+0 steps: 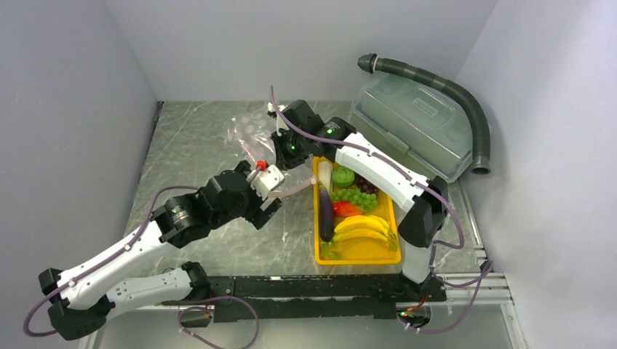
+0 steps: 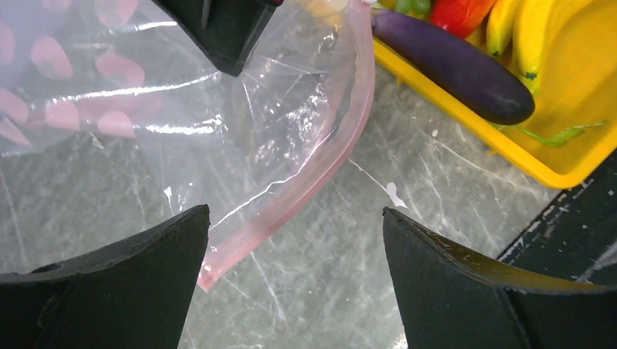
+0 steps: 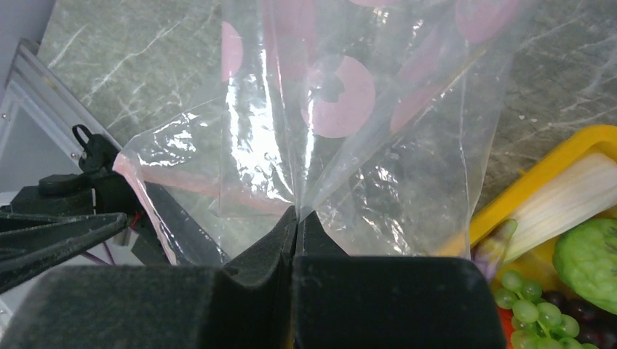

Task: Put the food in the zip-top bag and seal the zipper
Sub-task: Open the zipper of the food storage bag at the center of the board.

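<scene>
The clear zip-top bag (image 1: 249, 132) with pink dots is pinched and lifted by my right gripper (image 3: 298, 215), which is shut on a fold of its plastic (image 3: 349, 109). Its pink zipper (image 2: 314, 180) curves down toward the table, and the strip's end lies by the left finger of my left gripper (image 2: 295, 211). That gripper is open over the marble, holding nothing. The food lies in the yellow tray (image 1: 358, 253): a purple eggplant (image 1: 327, 215), yellow bananas (image 1: 361, 228), green grapes (image 1: 358, 198) and a red pepper (image 1: 346, 209).
A large grey-green lidded box (image 1: 411, 125) stands at the back right with a grey ribbed hose (image 1: 466, 98) curling round it. The tray's corner (image 2: 535, 169) sits close to the right of my left gripper. White walls enclose the table on three sides.
</scene>
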`<state>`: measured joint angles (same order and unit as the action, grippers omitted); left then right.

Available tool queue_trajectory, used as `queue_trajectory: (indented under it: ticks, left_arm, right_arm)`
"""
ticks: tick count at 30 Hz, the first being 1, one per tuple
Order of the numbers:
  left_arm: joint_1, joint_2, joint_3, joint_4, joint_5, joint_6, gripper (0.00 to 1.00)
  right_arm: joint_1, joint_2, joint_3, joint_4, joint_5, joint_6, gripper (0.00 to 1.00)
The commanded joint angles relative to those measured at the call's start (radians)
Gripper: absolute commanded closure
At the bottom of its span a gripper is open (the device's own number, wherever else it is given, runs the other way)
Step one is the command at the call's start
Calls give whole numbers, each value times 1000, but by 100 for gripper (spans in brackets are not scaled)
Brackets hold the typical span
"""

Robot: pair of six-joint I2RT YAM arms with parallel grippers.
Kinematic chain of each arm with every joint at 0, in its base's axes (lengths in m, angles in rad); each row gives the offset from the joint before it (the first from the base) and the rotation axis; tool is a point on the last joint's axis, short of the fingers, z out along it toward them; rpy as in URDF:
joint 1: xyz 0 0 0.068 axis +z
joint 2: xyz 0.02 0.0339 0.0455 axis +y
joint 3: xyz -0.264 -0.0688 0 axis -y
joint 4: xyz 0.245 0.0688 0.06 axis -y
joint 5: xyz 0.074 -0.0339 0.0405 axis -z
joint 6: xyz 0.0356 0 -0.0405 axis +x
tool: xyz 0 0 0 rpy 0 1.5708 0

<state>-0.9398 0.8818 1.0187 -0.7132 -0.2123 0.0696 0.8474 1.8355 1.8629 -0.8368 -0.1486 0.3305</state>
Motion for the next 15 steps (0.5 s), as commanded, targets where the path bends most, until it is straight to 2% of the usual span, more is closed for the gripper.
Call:
queue_trajectory:
  ticks: [1, 15]
  left_arm:
    - [-49, 11, 10, 98, -129, 122, 6]
    - [-182, 56, -31, 149, -287, 267, 6]
  right_arm:
    - [-18, 31, 71, -45, -91, 1, 100]
    - [-50, 74, 109, -51, -261, 13, 100]
